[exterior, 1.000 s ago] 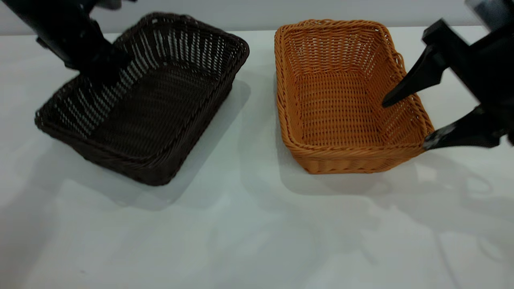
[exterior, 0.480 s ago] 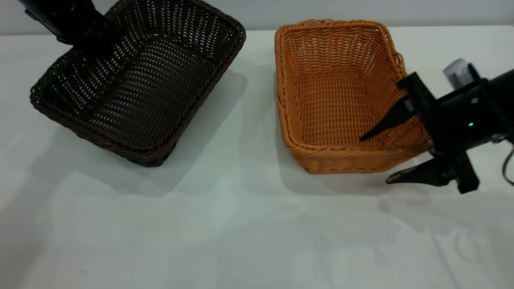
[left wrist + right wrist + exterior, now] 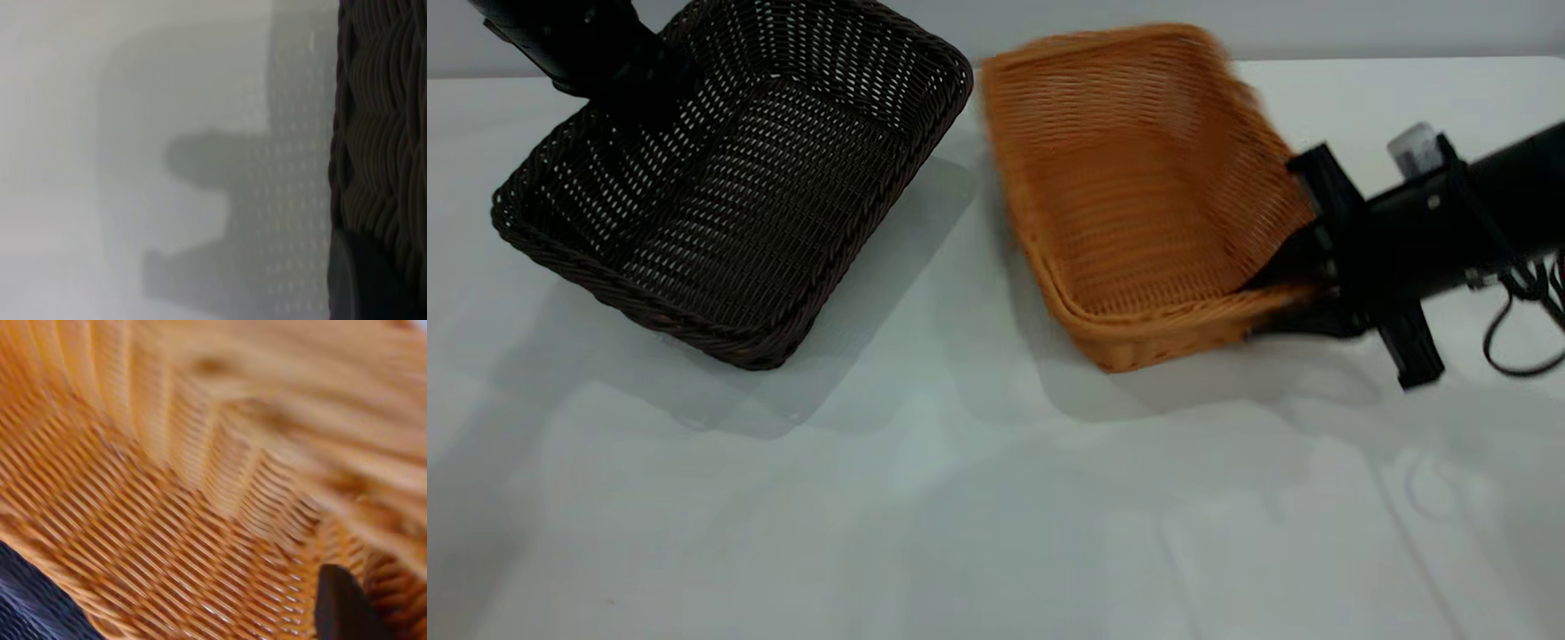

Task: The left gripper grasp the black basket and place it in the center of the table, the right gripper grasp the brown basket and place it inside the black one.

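Note:
The black basket (image 3: 729, 187) hangs tilted at the left, its far left side raised. My left gripper (image 3: 636, 107) is shut on its far left rim; the left wrist view shows the woven wall (image 3: 377, 133) against one dark finger (image 3: 360, 283). The brown basket (image 3: 1138, 204) is to the right of centre, tilted and blurred by motion. My right gripper (image 3: 1276, 298) is shut on its front wall near the right corner, one finger inside and one outside. The right wrist view shows the basket's inside (image 3: 167, 520) and one finger (image 3: 340, 607).
The pale table (image 3: 960, 498) stretches wide in front of both baskets. A narrow gap separates the two baskets at the back. A loose black cable (image 3: 1525, 329) hangs from the right arm.
The right gripper came down, closed on the brown basket's front wall and tipped and pushed it left. The black basket rose and tilted, then held nearly still.

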